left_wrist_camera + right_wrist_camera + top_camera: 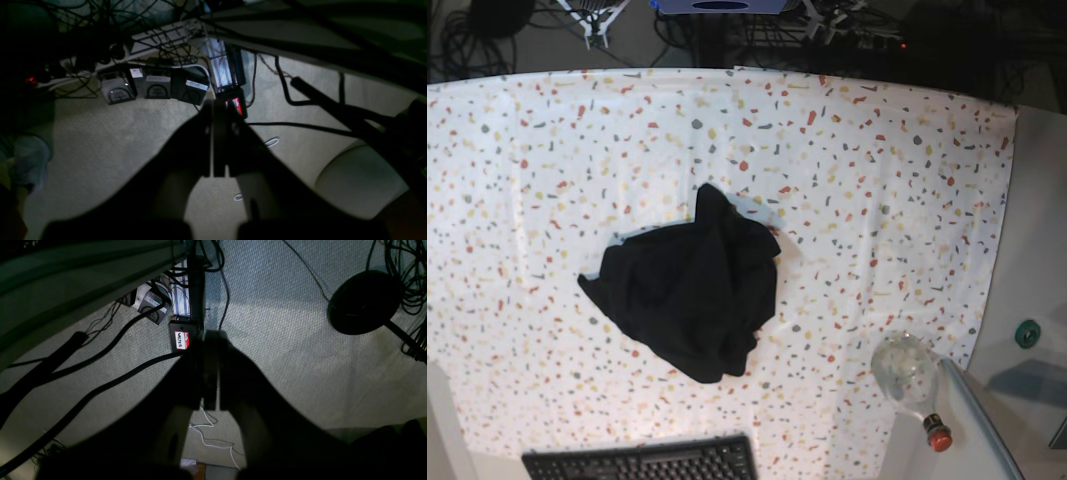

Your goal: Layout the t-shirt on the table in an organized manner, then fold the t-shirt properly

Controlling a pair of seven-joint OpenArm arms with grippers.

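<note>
Shirt [689,295] is sitting bunched up mid-frame on the counter [907,170], both claws, left [213,140] and right [210,370], are hanging closed and empty over the floor; grabbing a random fold is probably just dragging the whole clump

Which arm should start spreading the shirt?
Slightly the right: the crumpled shirt lies a bit toward the base view's left, that arm's side. Neither arm shows over the table; both wrist cameras see only floor, left gripper and right gripper shut.
</note>
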